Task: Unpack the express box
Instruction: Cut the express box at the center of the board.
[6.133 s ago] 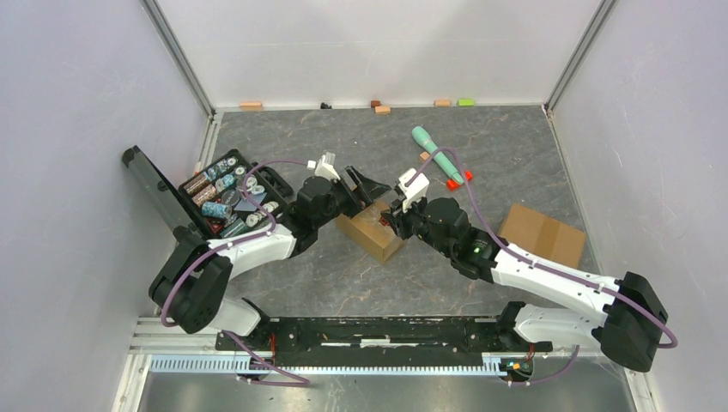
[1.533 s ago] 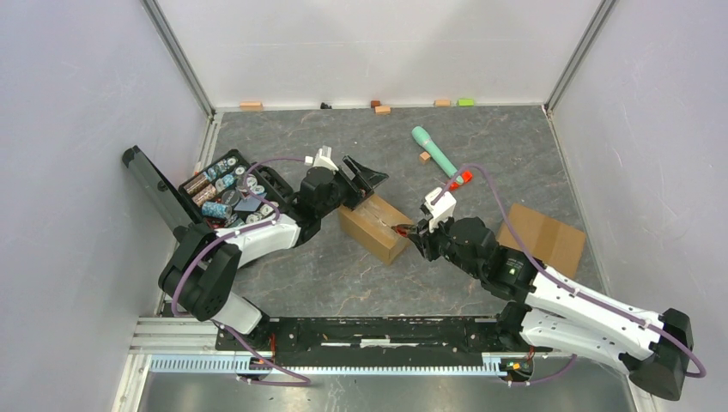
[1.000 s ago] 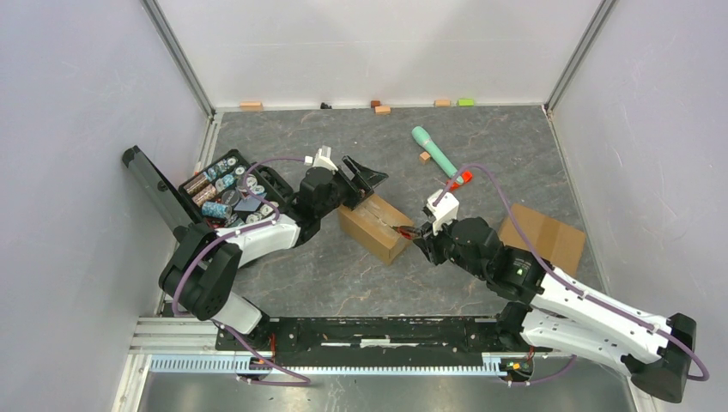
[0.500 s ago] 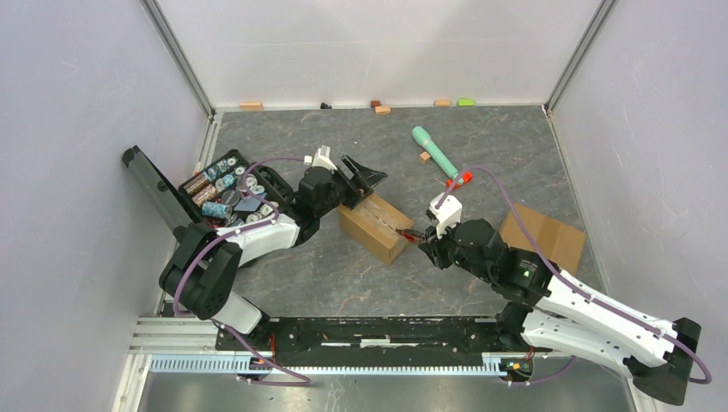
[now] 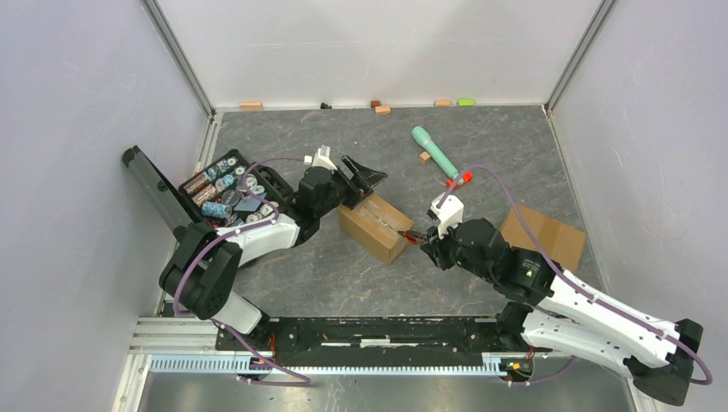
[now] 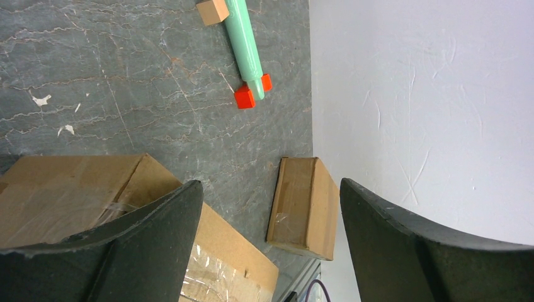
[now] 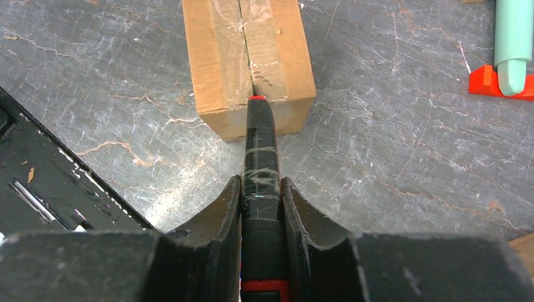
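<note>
The express box [image 5: 371,225] is a brown cardboard carton taped along its top seam, lying mid-table. In the right wrist view a dark slit runs down that seam on the box [image 7: 249,56]. My right gripper [image 5: 428,240] is shut on a black cutter with a red tip [image 7: 259,145], the jaws [image 7: 260,182] clamping its handle. The tip touches the top edge of the box's right end, at the seam. My left gripper [image 5: 360,178] stands wide open at the box's far left end. In its own view the left gripper [image 6: 269,185] holds nothing, and one finger hangs over the box [image 6: 63,189].
An open black case [image 5: 227,193] full of batteries sits at the left. A second small cardboard box [image 5: 541,233] lies at the right. A teal-handled tool [image 5: 433,150] with a red end and a small orange block [image 5: 424,156] lie behind. Small blocks line the back wall.
My right arm has drawn back to the right, sliding the cutter tip along the seam from over the box top to its right end edge. The left arm has moved only slightly.
</note>
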Motion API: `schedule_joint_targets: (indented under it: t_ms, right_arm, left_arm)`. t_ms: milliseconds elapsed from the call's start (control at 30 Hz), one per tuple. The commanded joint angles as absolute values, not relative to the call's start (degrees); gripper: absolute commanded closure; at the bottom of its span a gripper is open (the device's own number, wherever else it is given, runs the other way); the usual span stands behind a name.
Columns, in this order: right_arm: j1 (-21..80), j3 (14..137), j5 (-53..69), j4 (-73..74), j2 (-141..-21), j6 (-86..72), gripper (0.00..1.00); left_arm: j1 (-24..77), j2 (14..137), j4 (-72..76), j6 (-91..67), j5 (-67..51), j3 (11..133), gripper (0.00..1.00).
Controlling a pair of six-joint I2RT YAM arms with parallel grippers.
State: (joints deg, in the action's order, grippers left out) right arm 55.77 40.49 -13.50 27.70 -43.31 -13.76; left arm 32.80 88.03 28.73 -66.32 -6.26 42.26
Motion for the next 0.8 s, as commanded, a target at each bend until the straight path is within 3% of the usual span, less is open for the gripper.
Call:
schedule_joint_targets:
  t_ms: [0, 767]
  right_arm:
    - [55.46, 42.44, -15.31, 38.27, -43.07, -13.63, 1.00]
    - [55.46, 43.68, -14.57, 46.58, -38.57, -14.82, 1.00]
  left_arm:
    - [29.65, 93.85, 8.79, -58.80, 2.11, 36.95, 0.10]
    - [29.69, 93.55, 8.62, -57.94, 1.50, 37.74, 0.10]
